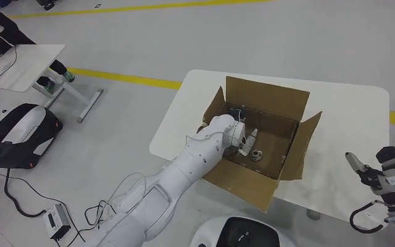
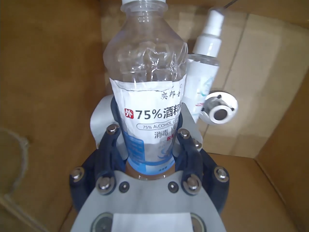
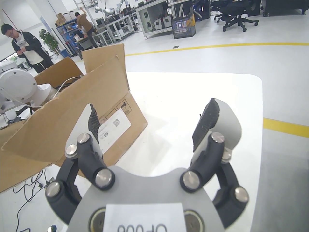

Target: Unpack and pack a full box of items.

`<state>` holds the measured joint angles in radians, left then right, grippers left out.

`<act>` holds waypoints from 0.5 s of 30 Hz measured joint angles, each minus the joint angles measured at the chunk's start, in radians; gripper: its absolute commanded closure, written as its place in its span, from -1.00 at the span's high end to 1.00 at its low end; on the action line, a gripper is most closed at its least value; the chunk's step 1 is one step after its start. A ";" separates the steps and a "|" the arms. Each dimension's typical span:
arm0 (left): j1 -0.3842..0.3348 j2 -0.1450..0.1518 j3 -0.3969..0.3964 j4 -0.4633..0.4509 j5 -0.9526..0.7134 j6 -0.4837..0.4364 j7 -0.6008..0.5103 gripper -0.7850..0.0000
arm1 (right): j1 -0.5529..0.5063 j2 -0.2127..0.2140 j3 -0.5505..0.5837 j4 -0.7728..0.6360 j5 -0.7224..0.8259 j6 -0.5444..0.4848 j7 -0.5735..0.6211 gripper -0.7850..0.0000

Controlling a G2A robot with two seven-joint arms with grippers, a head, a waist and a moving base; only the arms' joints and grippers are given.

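a white table (image 1: 345,123) carries an open cardboard box (image 1: 247,179) with its flaps spread, and the right gripper (image 3: 153,112) hangs over the table beside the box, fingers wide apart with nothing between them. inside the box the left gripper (image 2: 147,121) is clamped on the lower body of a clear alcohol bottle (image 2: 144,56). just beside that bottle lie a small white spray bottle (image 2: 205,56) and a smaller round metal flange (image 2: 219,109).

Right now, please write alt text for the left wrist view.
The left tool is shut on a clear bottle with a white cap, inside a cardboard box. Beside it are a small white spray bottle and a round metal part.
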<state>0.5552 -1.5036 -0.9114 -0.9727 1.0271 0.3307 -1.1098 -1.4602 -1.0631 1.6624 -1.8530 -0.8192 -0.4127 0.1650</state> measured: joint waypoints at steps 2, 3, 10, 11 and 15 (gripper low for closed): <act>0.025 0.012 -0.020 -0.069 0.021 -0.007 -0.026 -1.00 | -0.005 0.001 0.000 -0.021 0.004 -0.015 0.015 1.00; 0.036 0.017 -0.029 -0.099 0.031 -0.009 -0.037 -1.00 | -0.007 0.001 0.001 -0.027 -0.005 -0.016 0.020 1.00; 0.123 0.051 -0.093 -0.323 0.095 -0.058 -0.135 -1.00 | -0.023 0.002 -0.022 -0.059 0.000 -0.037 0.070 1.00; 0.132 0.054 -0.100 -0.347 0.099 -0.065 -0.145 -1.00 | -0.029 0.002 -0.026 -0.073 0.019 -0.046 0.085 1.00; 0.162 0.065 -0.127 -0.437 0.118 -0.092 -0.177 -1.00 | -0.062 0.005 -0.027 -0.139 0.123 -0.082 0.173 1.00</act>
<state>0.7177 -1.4388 -1.0385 -1.4100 1.1450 0.2388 -1.2864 -1.5226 -1.0579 1.6354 -1.9924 -0.6962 -0.4946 0.3381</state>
